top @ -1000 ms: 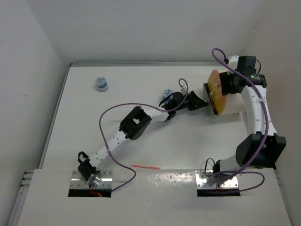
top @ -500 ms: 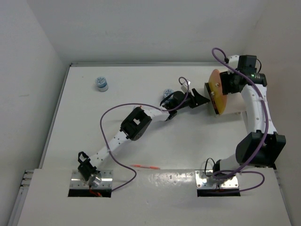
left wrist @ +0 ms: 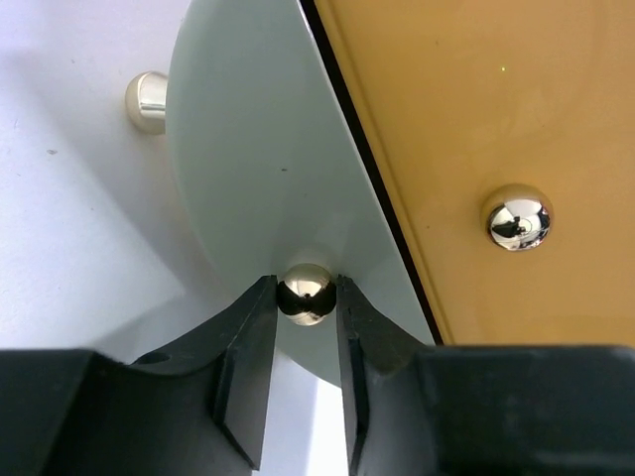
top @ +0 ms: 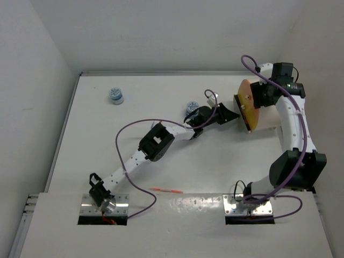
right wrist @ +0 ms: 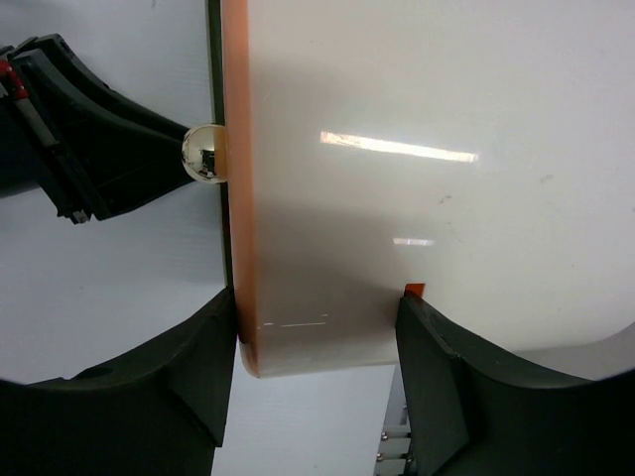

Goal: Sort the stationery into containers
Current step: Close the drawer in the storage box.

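Left gripper [left wrist: 306, 299] pinches a knob [left wrist: 306, 292] — right gripper [right wrist: 316, 309] clamps the container [right wrist: 397, 119].

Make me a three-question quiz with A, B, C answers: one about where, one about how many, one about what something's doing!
1. Where is the red pen? A by the table's near edge; B at the far wall; C on an arm.
2. How many blue-and-white cylinders are out? A one; B two; C four.
3. The left end effector is: A holding a pen; B open in midair; C pinching a shiny knob.
Answers: A, it lies at that edge; B, the top view shows two; C, its fingers squeeze the knob.
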Available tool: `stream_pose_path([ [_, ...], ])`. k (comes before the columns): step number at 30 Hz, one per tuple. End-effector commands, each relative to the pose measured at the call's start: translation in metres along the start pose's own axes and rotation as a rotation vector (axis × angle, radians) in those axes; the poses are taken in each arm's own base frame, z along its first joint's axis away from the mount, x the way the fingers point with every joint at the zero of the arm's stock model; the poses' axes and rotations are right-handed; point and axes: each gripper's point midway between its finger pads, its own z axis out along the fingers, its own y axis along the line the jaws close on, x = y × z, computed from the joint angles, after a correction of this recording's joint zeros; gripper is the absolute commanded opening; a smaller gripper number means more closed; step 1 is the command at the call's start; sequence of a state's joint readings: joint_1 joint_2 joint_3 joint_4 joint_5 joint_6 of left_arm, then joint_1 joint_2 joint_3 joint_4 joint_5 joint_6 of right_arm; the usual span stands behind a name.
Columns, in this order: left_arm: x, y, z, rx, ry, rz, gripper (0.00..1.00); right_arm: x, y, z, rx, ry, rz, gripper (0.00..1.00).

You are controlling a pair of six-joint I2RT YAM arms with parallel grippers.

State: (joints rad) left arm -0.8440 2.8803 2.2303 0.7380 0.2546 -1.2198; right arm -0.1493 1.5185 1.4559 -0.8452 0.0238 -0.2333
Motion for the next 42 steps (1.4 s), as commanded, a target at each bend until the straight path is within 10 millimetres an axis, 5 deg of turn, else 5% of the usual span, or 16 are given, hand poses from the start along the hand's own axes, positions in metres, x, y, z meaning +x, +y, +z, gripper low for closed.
stream_pose_path([
  [1, 0.031, -0.072, 0.010, 0.198, 0.021, 0.027, 0.36, 0.131, 0.103, -0.007, -0.467, 0.571, 0.087, 0.16],
  [8, 0.018, -0.084, 0.009, 0.209, -0.014, 0.090, 0.58, 0.133, 0.106, -0.010, -0.500, 0.593, 0.115, 0.15],
  [12, 0.014, -0.086, 0.014, 0.169, -0.043, 0.126, 0.51, 0.129, 0.106, -0.011, -0.516, 0.592, 0.139, 0.15],
  [14, 0.022, -0.065, 0.017, 0.112, -0.033, 0.094, 0.39, 0.127, 0.105, -0.012, -0.527, 0.598, 0.162, 0.15],
  [16, 0.021, -0.066, 0.021, 0.122, -0.027, 0.069, 0.31, 0.129, 0.106, -0.014, -0.546, 0.622, 0.176, 0.15],
  [18, 0.027, -0.055, 0.019, 0.108, -0.012, 0.063, 0.31, 0.130, 0.109, -0.015, -0.570, 0.631, 0.193, 0.15],
  [21, 0.035, -0.052, 0.015, 0.115, 0.023, 0.082, 0.50, 0.134, 0.113, -0.017, -0.600, 0.652, 0.201, 0.15],
  [23, 0.029, -0.067, 0.011, 0.164, 0.002, 0.111, 0.61, 0.134, 0.113, -0.017, -0.604, 0.656, 0.204, 0.15],
  [24, 0.034, -0.053, 0.004, 0.131, 0.010, 0.113, 0.61, 0.134, 0.113, -0.018, -0.609, 0.657, 0.207, 0.15],
  [25, 0.028, -0.066, 0.002, 0.147, -0.005, 0.141, 0.61, 0.134, 0.114, -0.018, -0.615, 0.661, 0.206, 0.15],
  [34, 0.020, -0.079, -0.005, 0.152, 0.026, 0.168, 0.60, 0.139, 0.123, -0.025, -0.693, 0.713, 0.231, 0.15],
  [35, 0.024, -0.066, -0.011, 0.115, 0.028, 0.165, 0.60, 0.139, 0.123, -0.025, -0.692, 0.714, 0.232, 0.15],
  [42, 0.001, -0.062, -0.025, 0.099, -0.039, 0.072, 0.60, 0.142, 0.130, -0.032, -0.732, 0.737, 0.252, 0.15],
])
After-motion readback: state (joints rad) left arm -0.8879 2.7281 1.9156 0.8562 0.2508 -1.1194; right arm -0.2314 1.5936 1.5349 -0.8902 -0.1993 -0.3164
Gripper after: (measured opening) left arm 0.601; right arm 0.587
